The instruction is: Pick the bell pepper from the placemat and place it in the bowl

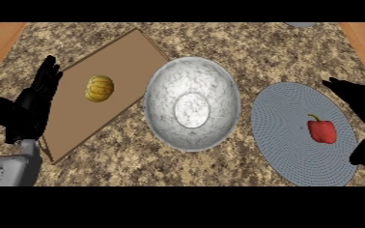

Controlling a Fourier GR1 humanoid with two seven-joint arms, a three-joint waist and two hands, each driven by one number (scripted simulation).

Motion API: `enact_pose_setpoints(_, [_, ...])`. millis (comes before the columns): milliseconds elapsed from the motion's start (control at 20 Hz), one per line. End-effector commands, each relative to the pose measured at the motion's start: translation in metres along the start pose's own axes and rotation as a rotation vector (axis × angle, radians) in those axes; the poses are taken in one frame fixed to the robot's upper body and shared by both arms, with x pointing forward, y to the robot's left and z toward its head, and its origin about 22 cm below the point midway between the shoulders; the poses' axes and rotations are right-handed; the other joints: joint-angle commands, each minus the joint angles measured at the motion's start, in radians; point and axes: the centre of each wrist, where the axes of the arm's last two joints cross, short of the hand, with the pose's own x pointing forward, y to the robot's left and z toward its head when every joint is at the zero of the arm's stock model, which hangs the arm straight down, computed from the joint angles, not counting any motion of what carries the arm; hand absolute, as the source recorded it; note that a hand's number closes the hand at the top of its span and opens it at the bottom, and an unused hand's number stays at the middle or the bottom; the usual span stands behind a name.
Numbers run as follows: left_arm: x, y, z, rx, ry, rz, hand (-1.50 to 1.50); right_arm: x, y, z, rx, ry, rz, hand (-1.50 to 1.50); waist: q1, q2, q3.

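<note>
One left hand [32, 107], one pepper [322, 130], one bowl [214, 84]

You have a speckled brown-and-grey stone surface [242, 43] filling the view. Three things lie directly on it, in a row from left to right. At your left is a flat brown board [125, 58], rectangular and set at a slant. In the middle stands a pale marbled bowl [167, 89], mouth up. It is just beside the board's right edge, and you cannot tell whether the two touch. At your right lies a round grey placemat [288, 111], apart from the bowl with a strip of bare stone between. At the top edge, right of centre, a small grey thing [303, 24] shows only in part.
</note>
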Motion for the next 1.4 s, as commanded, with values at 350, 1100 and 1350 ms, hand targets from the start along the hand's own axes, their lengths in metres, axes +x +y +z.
enact_pose_setpoints(350, [0.003,0.004,0.006,0.004,-0.005,-0.003,0.0,0.007,0.045,-0.021,0.04,0.015,-0.02,-1.5,-0.004,-0.001,0.0])
enact_pose_setpoints(1100, [0.017,-0.007,0.011,0.008,0.012,0.005,0.0,-0.012,0.063,-0.052,0.035,0.06,-0.035,-1.5,0.0,-0.001,0.0])
enact_pose_setpoints(1350, [-0.002,-0.009,0.011,-0.006,0.006,0.003,0.0,0.002,0.082,-0.056,0.117,0.032,-0.05,1.5,-0.003,-0.001,0.0])
